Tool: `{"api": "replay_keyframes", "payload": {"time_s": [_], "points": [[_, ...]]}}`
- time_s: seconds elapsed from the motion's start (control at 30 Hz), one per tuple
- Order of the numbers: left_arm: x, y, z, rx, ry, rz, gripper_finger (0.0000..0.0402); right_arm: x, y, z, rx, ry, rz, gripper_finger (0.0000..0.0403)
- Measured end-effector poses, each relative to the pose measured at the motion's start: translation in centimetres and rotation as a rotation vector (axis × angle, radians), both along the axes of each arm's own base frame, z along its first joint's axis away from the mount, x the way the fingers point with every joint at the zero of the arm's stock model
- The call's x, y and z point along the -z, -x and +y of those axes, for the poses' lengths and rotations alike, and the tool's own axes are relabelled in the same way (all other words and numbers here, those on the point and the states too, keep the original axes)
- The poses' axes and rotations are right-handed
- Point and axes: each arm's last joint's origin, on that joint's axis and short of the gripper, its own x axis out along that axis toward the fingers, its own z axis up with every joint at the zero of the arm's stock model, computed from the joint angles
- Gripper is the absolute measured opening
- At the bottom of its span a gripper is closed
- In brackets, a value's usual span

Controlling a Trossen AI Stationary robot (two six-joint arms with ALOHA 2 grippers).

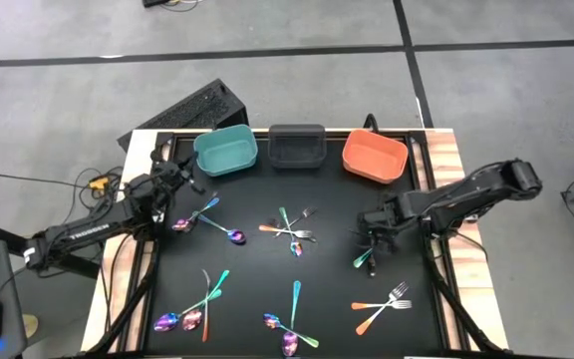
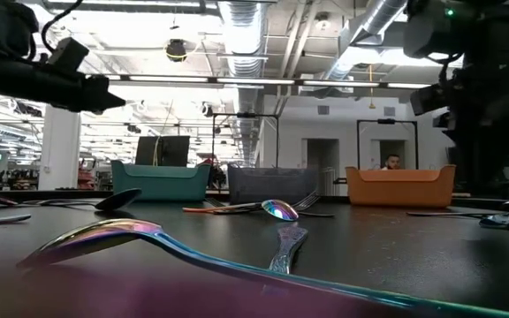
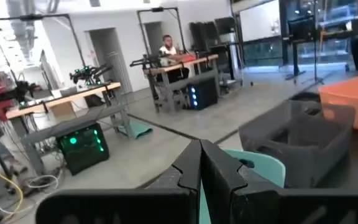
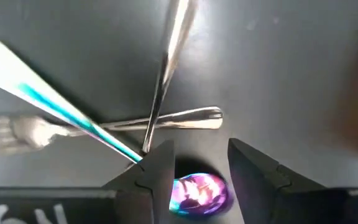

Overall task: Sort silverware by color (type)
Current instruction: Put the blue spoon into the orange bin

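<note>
Three thin utensils cross just ahead of the right gripper (image 4: 197, 165), whose open jaws straddle an iridescent purple spoon bowl (image 4: 197, 190); close squarely on it alone. The high and left wrist views show the left gripper (image 1: 189, 179), jaws shut, beside the teal rectangular bin (image 1: 226, 151)

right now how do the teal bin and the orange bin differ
The teal bin sits at the left end of the row, near the left gripper; the orange bin is at the right end, nearer the right gripper. The two bins are turned opposite ways, away from the grey bin between them. Both are open-topped rectangles with nothing visible inside from above.
</note>
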Motion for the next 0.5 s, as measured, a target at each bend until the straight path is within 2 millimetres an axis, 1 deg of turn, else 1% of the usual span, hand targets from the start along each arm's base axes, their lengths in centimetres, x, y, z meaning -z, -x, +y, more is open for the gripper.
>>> {"api": "replay_keyframes", "payload": {"time_s": [0.1,0.17,0.23,0.3,0.33,0.43,0.5], "points": [[-0.29,0.02,0.03,-0.013,0.023,-0.049,0.0,0.47,-0.17,0.41,-0.039,-0.028,0.054,0.0153],[-0.32,-0.02,0.01,-0.002,-0.005,-0.002,0.0,0.57,-0.25,0.66,-0.045,-0.035,0.081,0.0144],[-0.25,-0.03,0.01,-0.003,-0.015,0.025,0.0,0.58,-0.32,0.82,0.011,-0.03,0.107,0.0137],[-0.25,-0.04,-0.01,0.007,-0.001,0.003,0.0,0.61,-0.31,0.74,0.137,-0.027,0.123,0.0131],[-0.26,-0.09,-0.04,0.027,0.01,-0.01,0.0,0.63,-0.29,0.63,0.229,-0.024,0.124,0.0129],[0.07,-0.24,-0.13,0.084,0.037,0.011,0.0,0.62,0.0,0.35,0.544,-0.008,0.107,0.0125],[0.32,-0.24,-0.13,0.082,0.051,0.033,0.0,0.6,0.07,0.27,0.753,-0.005,0.076,0.0125]]}}
